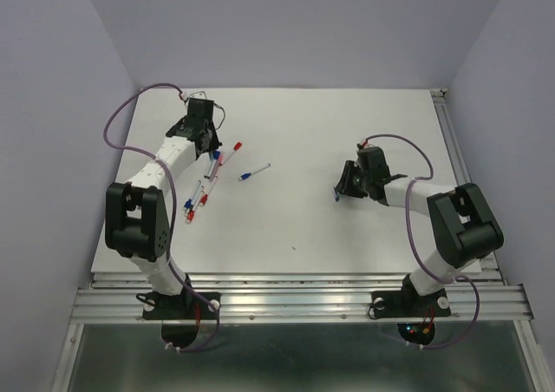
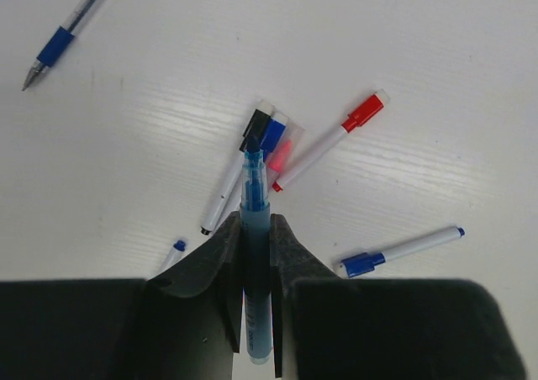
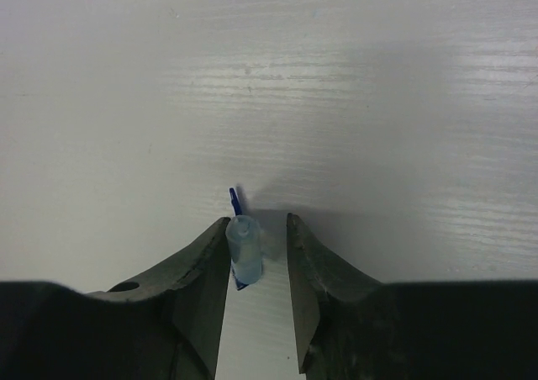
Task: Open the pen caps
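My left gripper (image 2: 256, 222) is shut on a light blue pen (image 2: 255, 191) whose narrow end points away from the wrist, above a cluster of pens. It also shows in the top view (image 1: 202, 125). Below it lie capped pens: a red cap (image 2: 366, 112), a dark blue cap (image 2: 274, 133), a black cap (image 2: 255, 131) and a blue cap (image 2: 362, 264). My right gripper (image 3: 258, 222) is open low over the table. A light blue cap (image 3: 245, 247) lies between its fingers, against the left finger, with a gap to the right one. That gripper also shows in the top view (image 1: 347, 189).
More pens lie left of centre on the white table (image 1: 329, 132): a blue-grip pen (image 1: 254, 173) and several near the left arm (image 1: 196, 203). A metal rail (image 1: 295, 301) runs along the near edge. Walls close in the sides and back.
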`<state>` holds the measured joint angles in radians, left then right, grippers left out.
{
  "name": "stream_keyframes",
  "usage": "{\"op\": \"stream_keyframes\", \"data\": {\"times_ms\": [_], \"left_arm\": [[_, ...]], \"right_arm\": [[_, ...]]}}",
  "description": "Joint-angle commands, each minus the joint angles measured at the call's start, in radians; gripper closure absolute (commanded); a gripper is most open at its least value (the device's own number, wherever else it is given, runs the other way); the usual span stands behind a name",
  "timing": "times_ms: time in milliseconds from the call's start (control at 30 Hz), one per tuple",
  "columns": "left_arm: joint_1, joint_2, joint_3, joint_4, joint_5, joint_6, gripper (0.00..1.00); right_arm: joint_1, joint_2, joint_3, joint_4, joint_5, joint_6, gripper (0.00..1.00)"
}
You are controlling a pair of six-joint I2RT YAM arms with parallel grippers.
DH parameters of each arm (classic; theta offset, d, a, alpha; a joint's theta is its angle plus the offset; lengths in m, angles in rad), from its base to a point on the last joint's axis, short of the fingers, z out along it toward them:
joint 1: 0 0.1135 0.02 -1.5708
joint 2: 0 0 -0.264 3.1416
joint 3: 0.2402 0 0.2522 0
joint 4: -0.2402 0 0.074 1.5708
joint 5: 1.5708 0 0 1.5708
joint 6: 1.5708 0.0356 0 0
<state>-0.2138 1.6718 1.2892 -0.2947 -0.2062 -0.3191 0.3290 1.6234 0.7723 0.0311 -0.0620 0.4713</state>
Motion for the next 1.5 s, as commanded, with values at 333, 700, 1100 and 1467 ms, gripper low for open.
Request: {"op": "stream_keyframes", "data": {"times_ms": [333,700,1100,1467], "left_arm": [[0.182,0.167,0.202,-0.004,0.047,0.158,0.95],[0.243,0.403,0.453,-0.092,0.105,0.371,0.83],[0.243,0.49,0.484,-0.127,0.102,0.503,0.69],[0.243,0.516,0.496,-0.146,0.137,0.465,0.58]], "right_arm": [[0.007,-0.149,0.051,-0.057,0.067,-0.01,0.32],[0.007,-0.195,0.041,-0.089,0.087,-0.029,0.22],[0.007,-0.198,0.042,-0.099,0.082,-0.042,0.14],[0.007,-0.203,0.041,-0.106,0.07,-0.043,0.14]]}}
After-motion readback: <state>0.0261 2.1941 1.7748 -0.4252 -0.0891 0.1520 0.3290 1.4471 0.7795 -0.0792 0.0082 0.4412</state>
